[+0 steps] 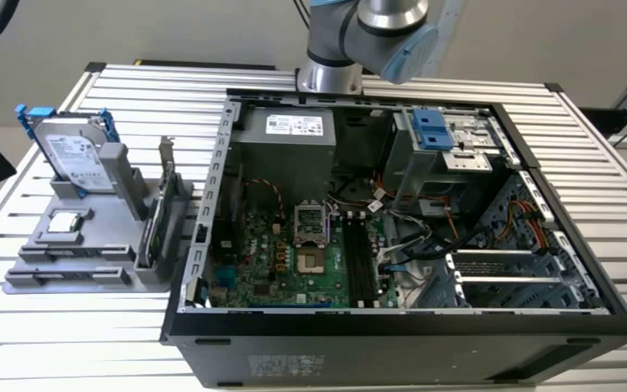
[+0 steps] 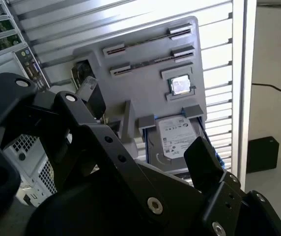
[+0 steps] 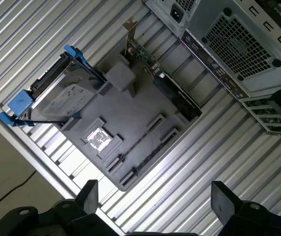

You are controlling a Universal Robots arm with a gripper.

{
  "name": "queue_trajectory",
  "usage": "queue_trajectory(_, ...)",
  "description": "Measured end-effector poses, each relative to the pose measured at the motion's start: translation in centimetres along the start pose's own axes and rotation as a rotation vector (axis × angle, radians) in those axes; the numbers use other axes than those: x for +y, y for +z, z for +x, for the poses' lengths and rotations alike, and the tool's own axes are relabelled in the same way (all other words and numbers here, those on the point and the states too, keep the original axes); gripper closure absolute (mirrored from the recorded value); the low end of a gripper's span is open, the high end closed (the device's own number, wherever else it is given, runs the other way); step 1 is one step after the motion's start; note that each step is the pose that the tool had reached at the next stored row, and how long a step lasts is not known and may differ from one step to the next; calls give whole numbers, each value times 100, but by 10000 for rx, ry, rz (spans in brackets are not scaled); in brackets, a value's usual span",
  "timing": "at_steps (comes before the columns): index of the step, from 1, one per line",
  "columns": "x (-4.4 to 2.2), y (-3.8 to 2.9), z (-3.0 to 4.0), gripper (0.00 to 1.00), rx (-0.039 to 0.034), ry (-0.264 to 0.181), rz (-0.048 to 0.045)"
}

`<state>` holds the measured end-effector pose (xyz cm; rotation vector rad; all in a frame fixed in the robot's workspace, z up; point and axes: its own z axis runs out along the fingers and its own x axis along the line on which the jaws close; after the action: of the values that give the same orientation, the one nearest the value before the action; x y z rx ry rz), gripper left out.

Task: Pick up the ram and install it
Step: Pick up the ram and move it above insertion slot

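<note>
We see the black two-fingered gripper point(image 3: 155, 202) spread wide, empty; the thin green expansion card point(image 1: 148, 235) stands at the exterior view's left.

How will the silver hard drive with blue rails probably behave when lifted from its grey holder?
The silver boxy hard drive with blue rails looks a rigid metal block: probably stiff, heavy for its size. It stands on edge in the grey holder, so a sideways push might tip it. Its thin rails could flex if gripped.
</note>
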<state>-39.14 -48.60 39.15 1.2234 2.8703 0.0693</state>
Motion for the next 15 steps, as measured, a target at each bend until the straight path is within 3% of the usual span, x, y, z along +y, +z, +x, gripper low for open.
queue_trajectory(15,-13,0,14,0,-30,840,-8)
